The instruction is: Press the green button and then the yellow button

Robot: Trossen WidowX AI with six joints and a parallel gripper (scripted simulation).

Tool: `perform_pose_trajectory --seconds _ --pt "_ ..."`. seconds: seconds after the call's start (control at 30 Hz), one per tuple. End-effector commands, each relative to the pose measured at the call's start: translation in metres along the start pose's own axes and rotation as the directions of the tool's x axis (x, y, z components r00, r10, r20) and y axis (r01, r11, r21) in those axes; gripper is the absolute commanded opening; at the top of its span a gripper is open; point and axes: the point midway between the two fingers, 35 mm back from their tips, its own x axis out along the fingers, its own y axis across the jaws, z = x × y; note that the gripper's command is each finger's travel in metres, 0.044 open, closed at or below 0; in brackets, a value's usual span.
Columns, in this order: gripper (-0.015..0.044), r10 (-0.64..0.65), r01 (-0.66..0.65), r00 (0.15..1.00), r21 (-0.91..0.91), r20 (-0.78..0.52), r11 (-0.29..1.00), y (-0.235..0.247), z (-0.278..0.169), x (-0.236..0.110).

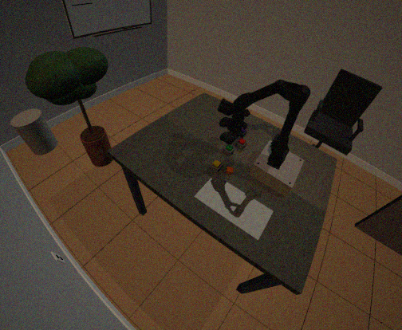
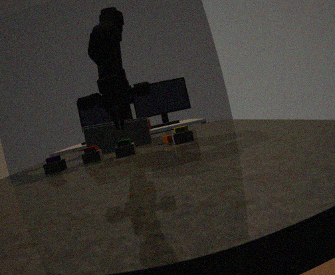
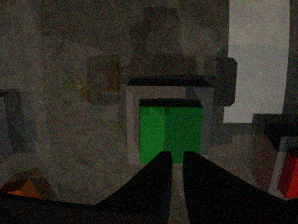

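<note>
Green button sits just beyond the nearly closed, empty jaws.

1. Top view: the gripper stood over the row of buttons; its fingertips were too small and dark to separate, and contact with the green button could not be judged.
2. The purple button was mostly hidden behind the gripper body.
3. Exterior view: the arm was a black silhouette; where its tip ended above the green button was lost in shadow.
4. The orange block was partly hidden by the yellow button's housing.
5. Wrist view: the fingers covered the green button's near edge.
6. The red button was cut off by the right edge, and an orange shape sat half hidden at lower left.
</note>
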Motion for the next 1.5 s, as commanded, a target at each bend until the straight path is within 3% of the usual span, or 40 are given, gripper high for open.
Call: perform_pose_trajectory --seconds 0.0,0.77,1.47 --pt "0.0020 0.005 -0.005 1.000 0.004 0.000 1.000 0.001 0.000 0.001" --pt "0.0020 0.005 -0.005 1.000 0.004 0.000 1.000 0.001 0.000 0.033" --pt "0.0020 0.005 -0.005 1.000 0.004 0.000 1.000 0.001 0.000 0.034"
